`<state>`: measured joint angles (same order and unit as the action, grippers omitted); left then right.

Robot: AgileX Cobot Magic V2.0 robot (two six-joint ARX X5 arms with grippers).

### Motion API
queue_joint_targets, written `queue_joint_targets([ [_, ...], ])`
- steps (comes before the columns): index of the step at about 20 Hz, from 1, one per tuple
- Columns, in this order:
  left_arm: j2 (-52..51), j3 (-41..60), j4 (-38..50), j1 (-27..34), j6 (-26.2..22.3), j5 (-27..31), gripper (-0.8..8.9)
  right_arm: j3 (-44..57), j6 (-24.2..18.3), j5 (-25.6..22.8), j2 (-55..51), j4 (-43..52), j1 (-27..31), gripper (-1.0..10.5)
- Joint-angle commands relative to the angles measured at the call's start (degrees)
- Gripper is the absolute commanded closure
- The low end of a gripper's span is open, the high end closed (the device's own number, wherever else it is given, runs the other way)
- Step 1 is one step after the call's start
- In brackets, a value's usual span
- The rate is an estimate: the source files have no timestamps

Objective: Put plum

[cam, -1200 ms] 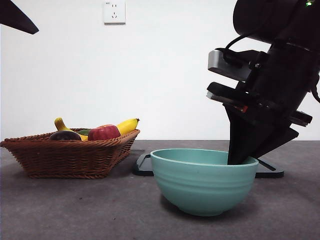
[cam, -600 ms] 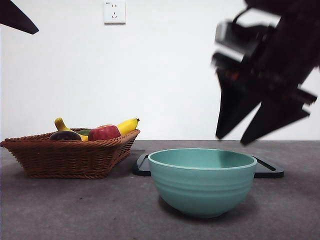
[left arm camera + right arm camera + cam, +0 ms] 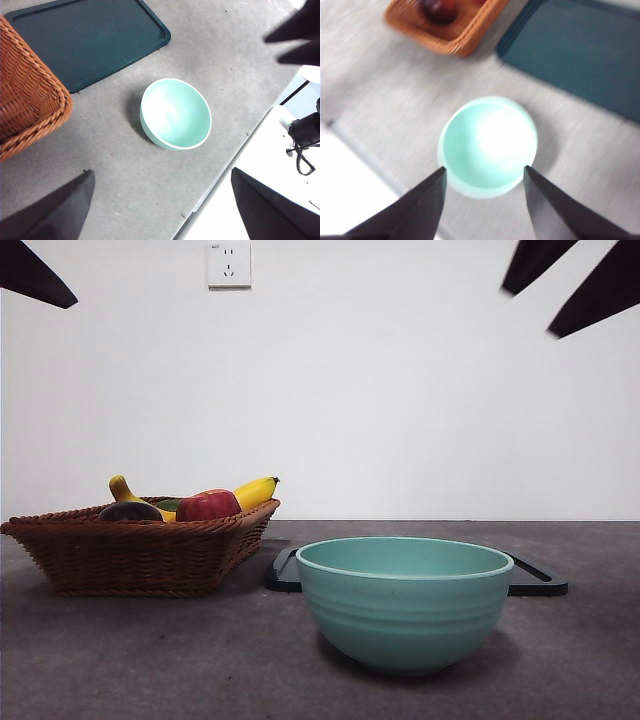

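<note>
We are seeing the right hand [image 3: 485,172] hanging open and empty, high above the bowl [image 3: 404,600], at its 12 o'clock.

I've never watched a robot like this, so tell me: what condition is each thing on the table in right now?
Teal ceramic bowl: upright, empty.
Brown wicker basket: holding fruit.
Dark purple plum: in the basket.
Red apple: in the basket.
Yellow banana: in the basket.
Dark flat tray: bare.
Right gripper: open, above the bowl, holding nothing.
Left gripper: open, raised, holding nothing.
</note>
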<state>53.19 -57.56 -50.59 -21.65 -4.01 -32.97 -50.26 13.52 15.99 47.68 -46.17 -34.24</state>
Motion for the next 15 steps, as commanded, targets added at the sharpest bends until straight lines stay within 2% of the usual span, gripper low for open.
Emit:
queue_joint_targets([
  [1,0.3,-0.7,0.4,-0.2,-1.1,-0.3,3.85,-0.9,-0.7,1.3,-1.6,-3.9,-0.5,7.0],
  [4,0.3,-0.7,0.4,-0.2,-1.1,-0.3,3.85,-0.9,-1.0,2.0,-3.7,-6.6,-0.5,7.0],
  [15,0.3,-0.7,0.4,-0.2,-1.1,-0.3,3.95,-0.9,-0.9,2.0,-4.0,-6.6,-0.5,7.0],
])
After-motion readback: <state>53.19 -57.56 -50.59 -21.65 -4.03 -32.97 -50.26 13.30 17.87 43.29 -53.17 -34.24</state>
